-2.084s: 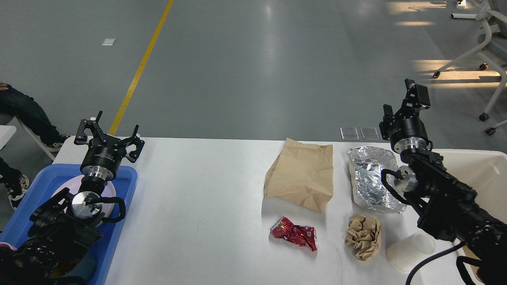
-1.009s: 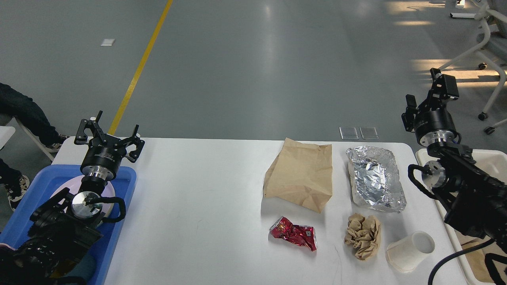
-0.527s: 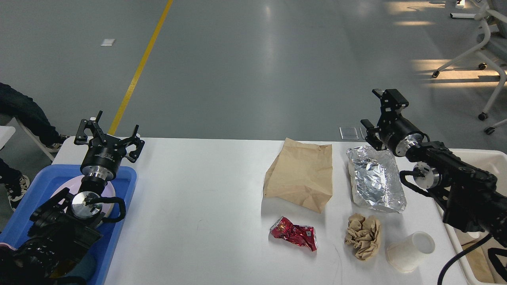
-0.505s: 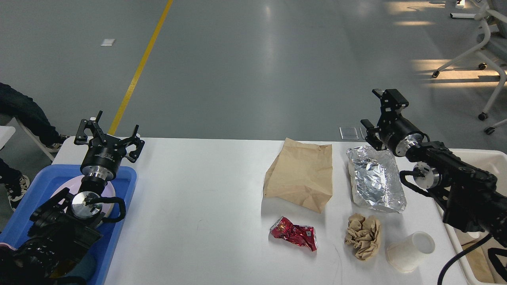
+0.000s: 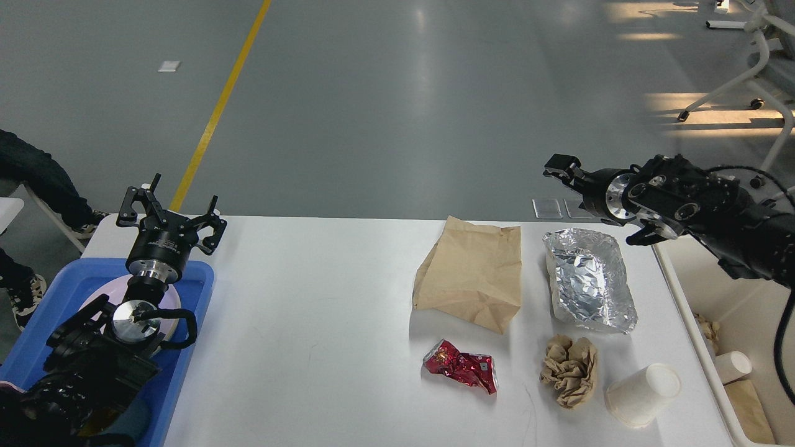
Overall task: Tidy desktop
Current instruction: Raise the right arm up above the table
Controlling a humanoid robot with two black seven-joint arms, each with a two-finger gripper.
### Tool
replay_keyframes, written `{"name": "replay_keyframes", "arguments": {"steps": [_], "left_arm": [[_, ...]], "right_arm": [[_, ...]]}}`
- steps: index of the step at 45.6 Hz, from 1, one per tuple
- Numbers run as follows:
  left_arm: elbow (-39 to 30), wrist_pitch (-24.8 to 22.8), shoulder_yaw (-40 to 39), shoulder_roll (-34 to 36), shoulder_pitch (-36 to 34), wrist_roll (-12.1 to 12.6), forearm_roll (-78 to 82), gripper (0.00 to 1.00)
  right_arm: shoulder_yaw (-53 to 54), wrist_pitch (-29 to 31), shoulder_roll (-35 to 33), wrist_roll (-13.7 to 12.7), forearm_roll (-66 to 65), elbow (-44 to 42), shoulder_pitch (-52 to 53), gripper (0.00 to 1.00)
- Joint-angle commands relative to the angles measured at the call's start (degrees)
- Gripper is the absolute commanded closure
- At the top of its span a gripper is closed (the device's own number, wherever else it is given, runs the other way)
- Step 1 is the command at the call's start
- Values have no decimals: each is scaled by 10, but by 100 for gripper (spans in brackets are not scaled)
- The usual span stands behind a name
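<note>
The white desktop [image 5: 310,310] carries litter on its right half: a flat brown paper bag [image 5: 472,273], a crinkled foil tray [image 5: 587,279], a crushed red wrapper [image 5: 463,366], a ball of crumpled brown paper [image 5: 570,369] and a white paper cup [image 5: 643,394] on its side. My right gripper [image 5: 562,169] hangs above the table's far edge, just beyond the foil tray, pointing left and holding nothing that I can see; its fingers overlap, so their gap is unclear. My left gripper [image 5: 168,208] stands open and empty at the far end of the blue tray.
A blue tray [image 5: 192,323] with a pale plate [image 5: 93,298] sits at the left edge under my left arm. A cream bin [image 5: 683,310] beside the table's right edge holds a paper cup [image 5: 733,366] and brown paper scraps. Someone's legs show at far left.
My right arm swung right, then back left; its gripper has turned from pointing up to pointing left beyond the foil tray. The left arm and the litter have not moved.
</note>
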Motion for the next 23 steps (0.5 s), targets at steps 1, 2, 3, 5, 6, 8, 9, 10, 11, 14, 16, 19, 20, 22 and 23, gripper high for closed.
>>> {"name": "replay_keyframes", "arguments": {"steps": [1,2,3,5,6,8,9,10,11,14,16,19,20,22,23], "left_arm": [[1,0,0,0,0,0,0,3],[1,-1,0,0,1,1,0,3],[1,-1,0,0,0,0,0,3],[0,0,0,0,0,0,0,3],[0,0,0,0,1,0,0,3],[1,-1,0,0,0,0,0,3],[0,0,0,0,0,0,0,3],[0,0,0,0,0,1,0,3],[0,0,0,0,0,0,0,3],[0,0,0,0,0,1,0,3],[1,0,0,0,0,1,0,3],[0,0,0,0,0,0,0,3],[0,-1,0,0,0,0,0,3],[0,-1,0,0,1,0,0,3],[0,0,0,0,0,0,0,3]], "right_arm": [[-97,56,6,0,0,54,71,0],[-107,73,9,0,0,61,82,0],[-118,93,11,0,0,67,94,0],[-138,133,20,0,0,75,118,0],[-149,155,25,0,0,79,130,0],[-172,200,37,0,0,92,153,0],[-185,223,41,0,0,99,164,0],[-195,245,47,0,0,105,174,0],[-206,266,52,1,0,111,185,0],[-219,319,65,1,0,123,214,0],[-227,348,75,1,0,128,230,0],[-229,385,82,1,0,134,253,0],[-229,402,83,1,0,137,263,0],[-230,441,80,1,0,147,287,0],[-230,455,79,1,0,150,301,0]]}}
